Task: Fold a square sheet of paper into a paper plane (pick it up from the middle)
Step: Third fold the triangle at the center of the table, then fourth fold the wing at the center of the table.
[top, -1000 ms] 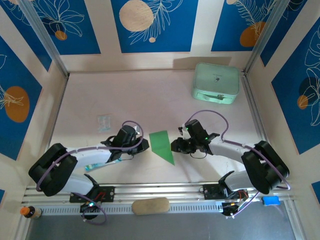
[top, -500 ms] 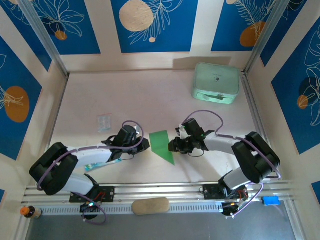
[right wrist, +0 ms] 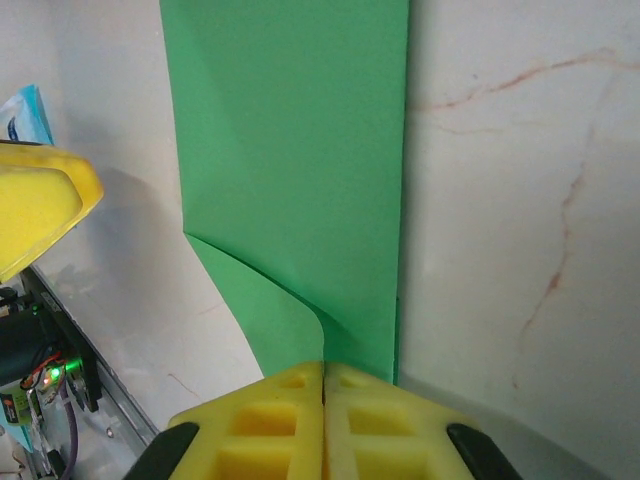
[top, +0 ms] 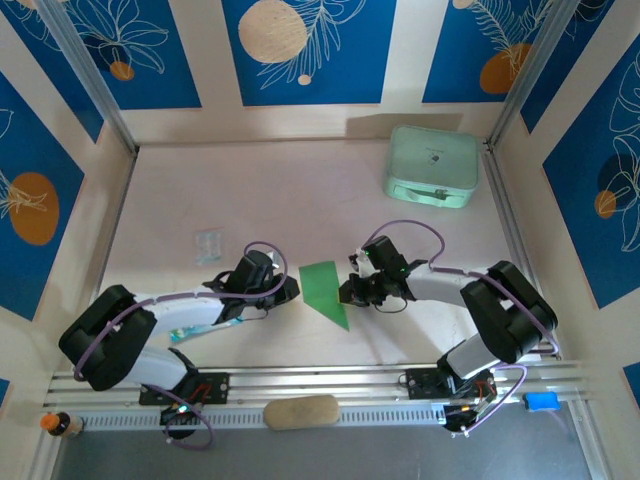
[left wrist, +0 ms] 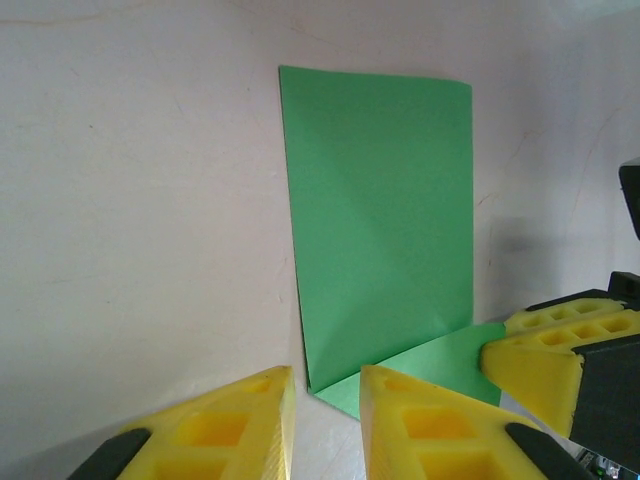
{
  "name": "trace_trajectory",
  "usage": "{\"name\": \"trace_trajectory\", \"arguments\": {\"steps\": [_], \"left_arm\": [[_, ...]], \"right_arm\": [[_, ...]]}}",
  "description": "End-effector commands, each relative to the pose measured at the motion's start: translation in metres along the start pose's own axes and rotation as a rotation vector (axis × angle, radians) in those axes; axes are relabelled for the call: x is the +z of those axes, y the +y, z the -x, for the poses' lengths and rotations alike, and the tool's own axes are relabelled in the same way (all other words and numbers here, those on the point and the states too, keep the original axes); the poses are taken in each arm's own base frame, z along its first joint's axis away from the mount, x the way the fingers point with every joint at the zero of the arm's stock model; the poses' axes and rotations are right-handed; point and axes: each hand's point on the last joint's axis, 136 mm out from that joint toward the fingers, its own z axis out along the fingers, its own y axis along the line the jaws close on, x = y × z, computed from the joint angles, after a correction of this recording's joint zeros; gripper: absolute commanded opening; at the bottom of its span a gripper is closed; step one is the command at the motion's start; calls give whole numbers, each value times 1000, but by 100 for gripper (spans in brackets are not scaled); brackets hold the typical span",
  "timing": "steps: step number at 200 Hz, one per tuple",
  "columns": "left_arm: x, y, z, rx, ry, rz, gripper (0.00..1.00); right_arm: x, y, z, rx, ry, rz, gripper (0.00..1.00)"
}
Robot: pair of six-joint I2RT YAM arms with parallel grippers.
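the right jaws are clamping shut on an edge of the folded green sheet (right wrist: 290, 150) lying on the counter (top: 300, 200); the left jaws are hovering slightly parted beside it.

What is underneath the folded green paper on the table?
A lower flap of the green paper peeks out near the shut right gripper; table surrounds it. Beneath its middle is hidden.
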Motion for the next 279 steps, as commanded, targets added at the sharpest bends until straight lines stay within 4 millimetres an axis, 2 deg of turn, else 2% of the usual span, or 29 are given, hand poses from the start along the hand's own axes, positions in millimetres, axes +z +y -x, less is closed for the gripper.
{"name": "trace_trajectory", "arguments": {"steps": [1, 27, 53, 77, 130, 179, 202, 279], "left_arm": [[-2, -5, 2, 7, -7, 2, 24], [0, -9, 3, -6, -4, -19, 30], [1, -16, 5, -26, -10, -63, 43], [4, -22, 6, -37, -2, -93, 49], [7, -25, 7, -48, 8, -106, 49], [4, -21, 6, -55, 1, -96, 51], [3, -20, 6, -53, -5, -91, 55], [14, -36, 11, -42, 22, -136, 56]], "right_arm": [[-8, 6, 0, -24, -15, 18, 5], [-11, 11, -1, -32, -13, 42, 4], [-14, 15, -2, -35, -24, 68, 3], [-17, 19, -3, -39, -24, 103, 3], [-20, 31, -3, -41, -8, 201, 2], [-18, 29, -1, -20, -4, 219, 2], [-21, 29, 0, -13, -11, 234, 1], [-32, 20, 2, 19, -45, 258, 1]]}}
